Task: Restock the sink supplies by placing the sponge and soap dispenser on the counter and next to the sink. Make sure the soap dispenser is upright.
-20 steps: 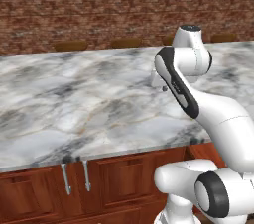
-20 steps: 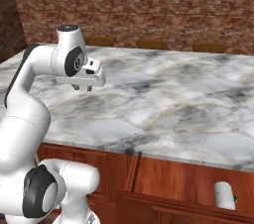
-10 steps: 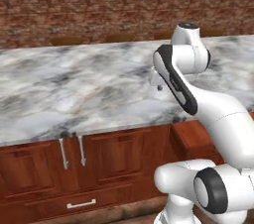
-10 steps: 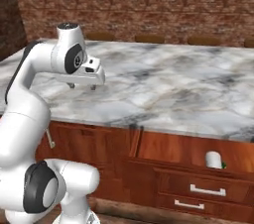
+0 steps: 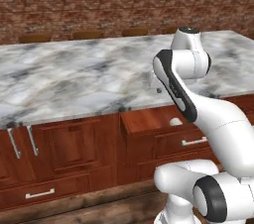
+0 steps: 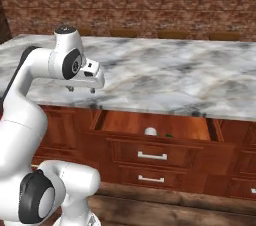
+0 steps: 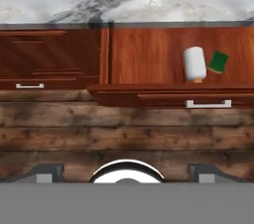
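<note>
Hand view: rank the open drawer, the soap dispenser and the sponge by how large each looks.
1. The open drawer, widest by far.
2. The soap dispenser, lying inside it.
3. The sponge, beside the dispenser, only its green face showing; partly hidden, so its true size is unsure.

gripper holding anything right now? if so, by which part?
Nothing held. The gripper hangs open above the floor in front of the counter with nothing between its fingers. The soap dispenser and sponge both lie in the open drawer.
</note>
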You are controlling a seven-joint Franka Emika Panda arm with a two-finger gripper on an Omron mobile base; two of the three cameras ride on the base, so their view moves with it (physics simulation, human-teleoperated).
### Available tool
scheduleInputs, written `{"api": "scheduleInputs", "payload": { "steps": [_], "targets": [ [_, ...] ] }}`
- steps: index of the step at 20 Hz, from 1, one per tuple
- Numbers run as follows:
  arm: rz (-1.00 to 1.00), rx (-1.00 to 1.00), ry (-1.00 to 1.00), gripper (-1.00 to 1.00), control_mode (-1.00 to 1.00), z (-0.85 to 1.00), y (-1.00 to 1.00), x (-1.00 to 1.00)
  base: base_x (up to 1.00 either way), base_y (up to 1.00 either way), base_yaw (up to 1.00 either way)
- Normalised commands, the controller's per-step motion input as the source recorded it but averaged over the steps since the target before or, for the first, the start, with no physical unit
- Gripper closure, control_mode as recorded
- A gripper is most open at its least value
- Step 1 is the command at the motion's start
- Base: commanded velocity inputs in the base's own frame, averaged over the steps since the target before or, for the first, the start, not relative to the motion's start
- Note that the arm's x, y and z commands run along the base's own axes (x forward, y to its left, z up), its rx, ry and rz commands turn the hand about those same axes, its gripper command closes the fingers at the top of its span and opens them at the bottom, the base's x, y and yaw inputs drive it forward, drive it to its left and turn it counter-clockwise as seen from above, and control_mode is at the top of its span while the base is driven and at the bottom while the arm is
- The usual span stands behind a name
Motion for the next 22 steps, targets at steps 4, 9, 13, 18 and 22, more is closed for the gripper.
{"api": "scheduleInputs", "payload": {
  "steps": [4,9,13,18,22],
  "targets": [
    [0.0,0.0,0.0,-1.0,1.0,0.0,0.0,0.0,0.0,-0.88,-0.04],
    [0.0,0.0,0.0,-1.0,1.0,0.0,0.0,0.0,0.07,-0.69,0.0],
    [0.0,0.0,0.0,-1.0,1.0,0.0,0.0,0.0,0.2,-0.54,0.0],
    [0.0,0.0,0.0,-1.0,1.0,0.0,0.0,0.0,0.34,-0.3,0.0],
    [0.0,0.0,0.0,-1.0,1.0,0.0,0.0,0.0,0.47,-0.08,0.0]
  ]
}}
